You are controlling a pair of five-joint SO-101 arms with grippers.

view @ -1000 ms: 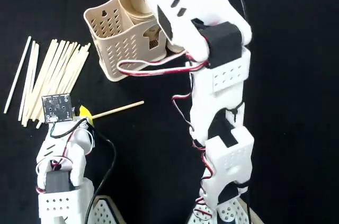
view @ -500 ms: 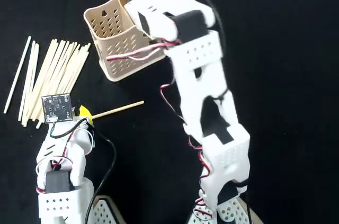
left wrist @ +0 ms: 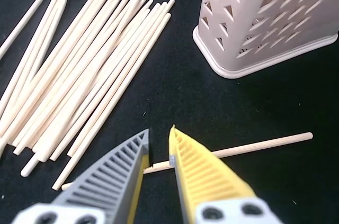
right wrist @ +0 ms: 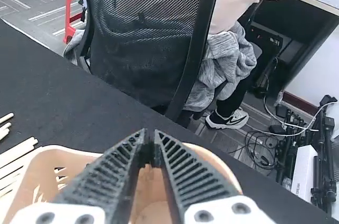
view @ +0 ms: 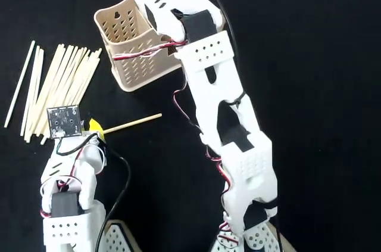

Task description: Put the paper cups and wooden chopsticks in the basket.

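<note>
A beige perforated basket [view: 128,55] stands at the back of the black table. My right arm [view: 202,55] stretches over its open top. My right gripper [right wrist: 149,135] hangs just above the basket's rim [right wrist: 32,176], its black fingers pressed on the thin wall of a paper cup [right wrist: 217,166] inside. A pile of wooden chopsticks [view: 59,85] lies left of the basket. One loose chopstick [view: 134,123] lies apart in front. My left gripper [left wrist: 159,134] sits low over that chopstick [left wrist: 254,146], which lies crosswise under the narrowly open grey and yellow fingers.
Beyond the table's far edge stands a black mesh chair [right wrist: 148,33], with cables on the floor. The basket's wall [left wrist: 265,17] is close ahead of my left gripper. Bare black table [view: 321,85] spreads to the right of the right arm.
My right arm has swung left over the basket, and the paper cup that showed above the rim is now hidden under it. The left arm has kept still.
</note>
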